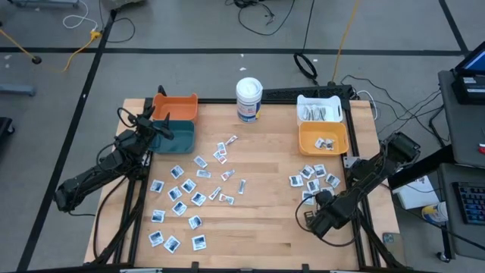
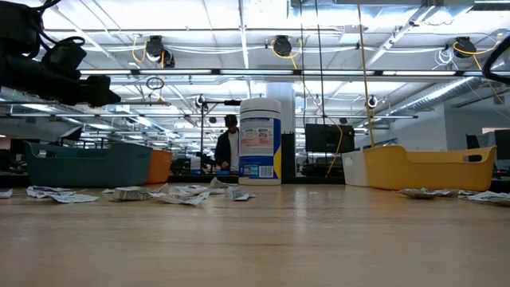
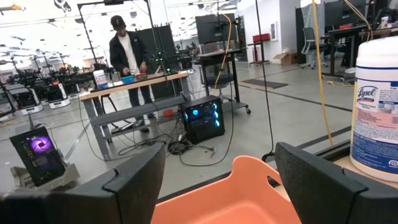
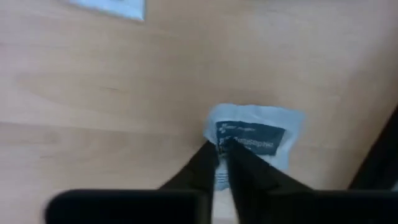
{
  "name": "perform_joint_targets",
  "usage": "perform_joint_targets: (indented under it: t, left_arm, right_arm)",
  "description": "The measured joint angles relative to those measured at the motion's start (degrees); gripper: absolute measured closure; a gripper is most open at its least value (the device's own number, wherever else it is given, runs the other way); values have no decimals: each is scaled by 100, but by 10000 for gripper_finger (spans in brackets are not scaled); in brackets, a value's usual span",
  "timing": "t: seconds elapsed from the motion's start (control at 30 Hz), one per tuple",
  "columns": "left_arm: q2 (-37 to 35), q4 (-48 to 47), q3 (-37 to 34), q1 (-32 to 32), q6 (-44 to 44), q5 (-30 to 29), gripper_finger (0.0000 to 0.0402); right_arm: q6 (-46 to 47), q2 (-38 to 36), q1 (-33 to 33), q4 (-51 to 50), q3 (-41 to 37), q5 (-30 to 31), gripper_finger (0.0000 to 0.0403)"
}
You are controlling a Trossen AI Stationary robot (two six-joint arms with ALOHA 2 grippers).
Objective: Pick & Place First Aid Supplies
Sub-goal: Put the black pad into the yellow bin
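Note:
The first aid supplies lie flat on the wooden table in two scatters, a wide one left of centre (image 1: pixel 189 189) and a smaller one at the right (image 1: pixel 314 176). At the near right my right gripper (image 1: pixel 314 216) points down, shut on a white-and-blue sachet (image 4: pixel 255 137) that lies on the wood. My left gripper (image 3: pixel 221 180) waits open and level at the far left, above the orange bin (image 3: pixel 230 199), with nothing between its fingers. My right gripper comes from above, its fingertips (image 4: pixel 239 163) closed together on the sachet's near edge (image 4: pixel 222 149), beside the blue print. A sliver of the white wrapper shows between the two fingers. The rest of the sachet lies flat on the table.
An orange bin (image 1: pixel 176 106) and a teal bin (image 1: pixel 173 136) stand at the far left. A white bin (image 1: pixel 320 110) and an orange bin (image 1: pixel 323 139), both with packets inside, stand at the far right. A white tub (image 1: pixel 248 98) stands at the far middle edge.

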Motion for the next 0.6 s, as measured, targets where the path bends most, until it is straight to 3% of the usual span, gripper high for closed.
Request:
perform_joint_targets:
  t: [0.4, 0.6]
  left_arm:
    - [0, 0, 2, 2, 0, -2, 94]
    - [-2, 0, 2, 2, 0, -2, 94]
  right_arm:
    - [-123, -842, 17, -379, 282, 13, 401]
    - [-227, -1419, 2, -1373, 842, 210, 402]
